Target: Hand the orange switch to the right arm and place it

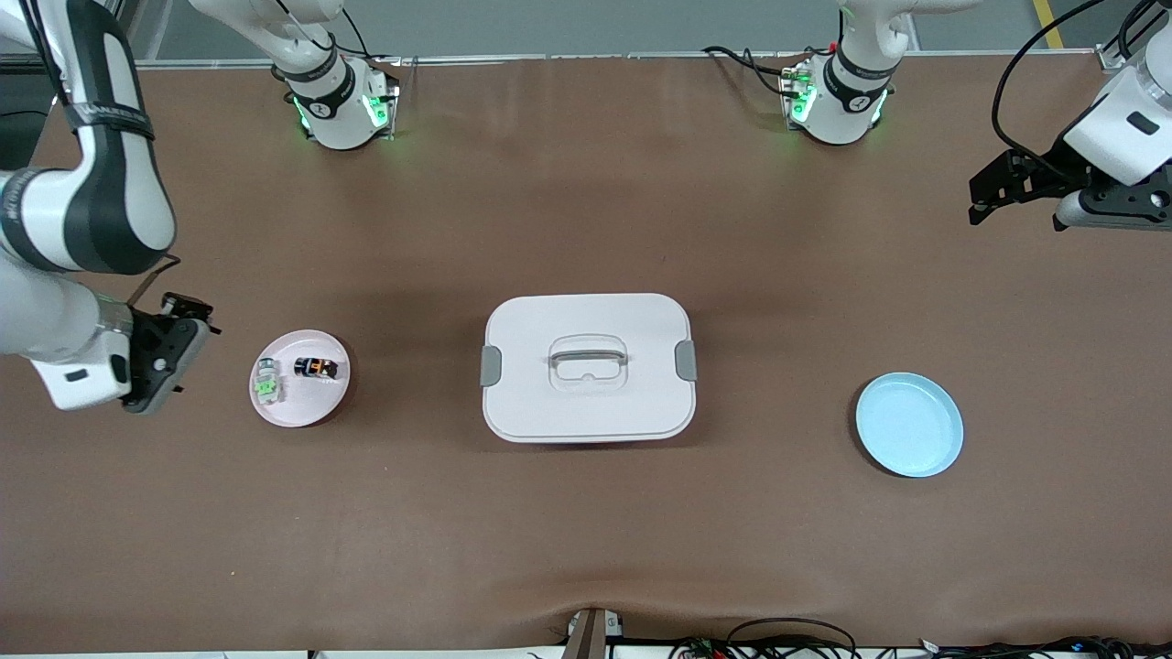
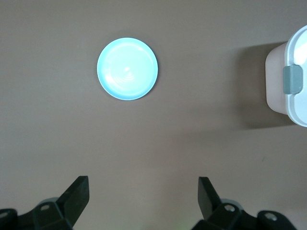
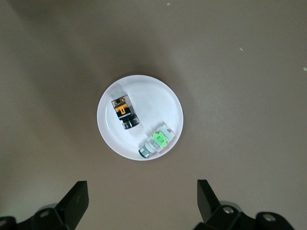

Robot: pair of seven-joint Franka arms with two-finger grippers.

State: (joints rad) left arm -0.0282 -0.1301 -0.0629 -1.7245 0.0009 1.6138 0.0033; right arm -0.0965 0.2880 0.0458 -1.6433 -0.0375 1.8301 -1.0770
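Right gripper [image 1: 188, 343] hangs wide open at the middle left of the front frame, over bare table just beside the pink plate [image 1: 275, 407], holding nothing; its own wrist view shows the two dark fingers [image 3: 76, 201] spread at the bottom corners with the plate centred above them. Left gripper [image 1: 993, 197] waits open and empty too, up at the upper right of the front frame, over bare table, and its wrist view shows the blue plate [image 2: 127, 68] in the upper left and a corner of the white box [image 2: 295, 76] at the right edge. The orange switch [image 1: 316, 368] lies on its side on the pink plate, a tiny black block with an orange band across the middle and a clear end. Here is the catch: the green switch [image 1: 266, 382] lies close beside it on the same plate, so fingers coming down slightly off line could nip the wrong part or knock both. It looks small and slick, so it could well tip or squirt out of a pinch that lands off centre. The plate is light and shallow; a sideways nudge would likely slide it. The task words call for a handover, yet the switch lies at the right arm's end of the table, well apart from the left gripper, with the box in the centre between them, so a long reach across risks clipping that lid.
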